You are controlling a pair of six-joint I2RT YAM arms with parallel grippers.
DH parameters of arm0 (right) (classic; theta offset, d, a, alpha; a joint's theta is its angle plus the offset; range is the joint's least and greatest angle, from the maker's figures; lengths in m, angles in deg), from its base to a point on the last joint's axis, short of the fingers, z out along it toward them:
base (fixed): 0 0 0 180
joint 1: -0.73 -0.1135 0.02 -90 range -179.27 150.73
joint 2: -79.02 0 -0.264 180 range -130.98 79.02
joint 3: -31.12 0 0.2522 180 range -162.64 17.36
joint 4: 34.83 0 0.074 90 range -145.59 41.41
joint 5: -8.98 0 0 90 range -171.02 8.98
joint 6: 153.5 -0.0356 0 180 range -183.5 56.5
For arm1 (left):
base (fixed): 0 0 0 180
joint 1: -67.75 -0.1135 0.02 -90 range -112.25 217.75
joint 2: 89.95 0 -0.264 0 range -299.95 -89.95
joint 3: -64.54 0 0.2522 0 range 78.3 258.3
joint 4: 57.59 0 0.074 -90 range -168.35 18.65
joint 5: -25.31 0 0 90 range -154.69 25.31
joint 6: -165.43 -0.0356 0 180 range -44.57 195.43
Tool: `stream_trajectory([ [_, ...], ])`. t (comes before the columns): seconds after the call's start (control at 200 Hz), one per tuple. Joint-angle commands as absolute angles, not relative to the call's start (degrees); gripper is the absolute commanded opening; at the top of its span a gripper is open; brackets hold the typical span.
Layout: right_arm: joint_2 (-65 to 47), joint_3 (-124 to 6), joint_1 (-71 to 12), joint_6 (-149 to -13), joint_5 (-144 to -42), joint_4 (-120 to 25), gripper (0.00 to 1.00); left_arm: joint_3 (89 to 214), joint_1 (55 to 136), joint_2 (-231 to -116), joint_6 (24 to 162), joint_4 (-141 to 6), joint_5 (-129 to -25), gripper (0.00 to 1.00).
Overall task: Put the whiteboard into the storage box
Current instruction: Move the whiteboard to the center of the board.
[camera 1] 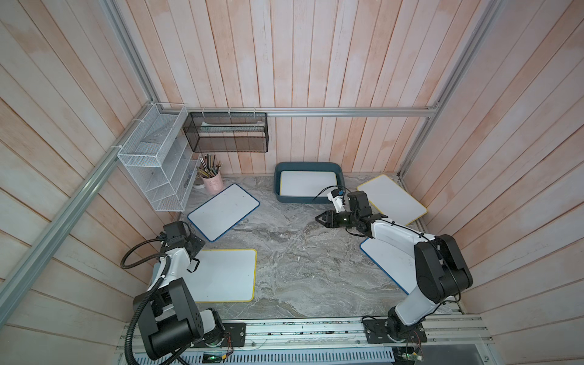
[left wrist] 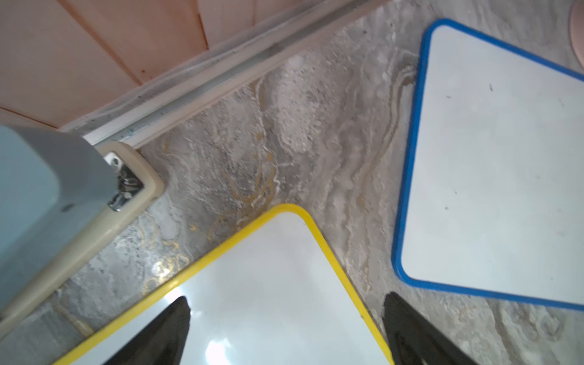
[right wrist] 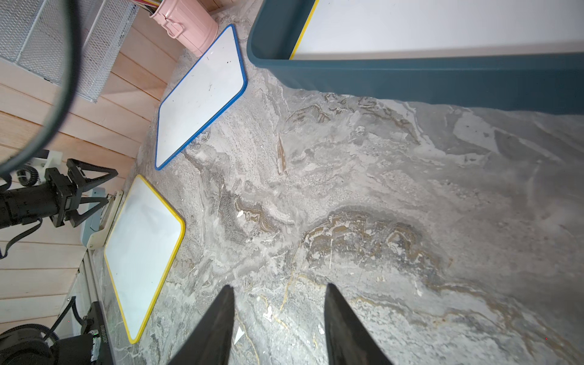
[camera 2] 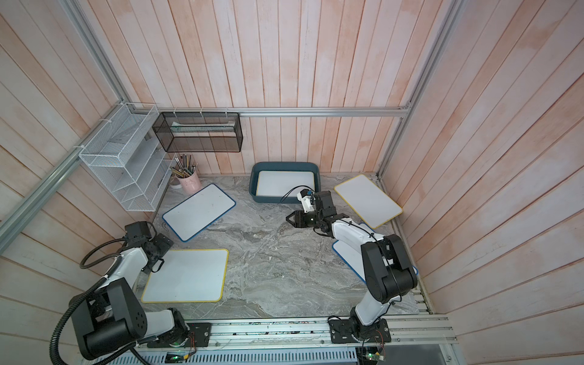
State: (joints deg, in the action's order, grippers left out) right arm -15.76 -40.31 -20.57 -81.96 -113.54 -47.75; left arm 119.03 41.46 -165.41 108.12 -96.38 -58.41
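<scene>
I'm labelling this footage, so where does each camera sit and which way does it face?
Top views: high above the table, looking down toward the back wall; left arm and right arm both show.
Left wrist: on the left arm, facing down past the open left hand at the near yellow-edged whiteboard.
Right wrist: on the right arm, facing across the table past the right hand toward the left arm, storage box alongside.
Shared: both wrist views show that yellow-edged whiteboard and the blue-edged whiteboard beside it.

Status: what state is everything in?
Dark teal plastic storage box: holds one yellow-framed whiteboard.
Left gripper: open, empty.
Right gripper: open, empty.
Yellow-framed whiteboard by left gripper: flat on table.
Blue-framed whiteboard near pink cup: flat on table.
Far-right yellow-framed whiteboard: flat on table.
Near-right blue-framed whiteboard: flat on table.
</scene>
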Motion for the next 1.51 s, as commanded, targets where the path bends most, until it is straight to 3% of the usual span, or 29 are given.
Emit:
stream_trajectory([
  [0.0, -13.84, -39.7, -20.62, -81.92, -114.5, -47.8, 0.48, 118.5, 38.64, -167.56, 109.13, -94.96, -57.43, 0.96],
  [0.43, -12.49, -39.41, -20.45, -81.03, -112.76, -48.41, 0.47, 116.43, 36.62, -175.18, 109.65, -92.42, -61.69, 0.96],
  [0.915, -11.52, -39.45, -19.61, -80.75, -111.87, -48.5, 0.48, 106.57, 35.61, -166.85, 111.48, -91.12, -75.75, 0.84],
  [1.31, -11.62, -38.04, -18.75, -82.67, -116.47, -48.35, 0.48, 98.14, 52.97, -161.92, 124.83, -88.32, -81.3, 0.79],
  [1.501, -7.19, -31.71, -24.52, -85.77, -118.26, -53.0, 0.48, 96.96, 55.44, -159.41, 125.57, -89.47, -79.05, 0.79],
])
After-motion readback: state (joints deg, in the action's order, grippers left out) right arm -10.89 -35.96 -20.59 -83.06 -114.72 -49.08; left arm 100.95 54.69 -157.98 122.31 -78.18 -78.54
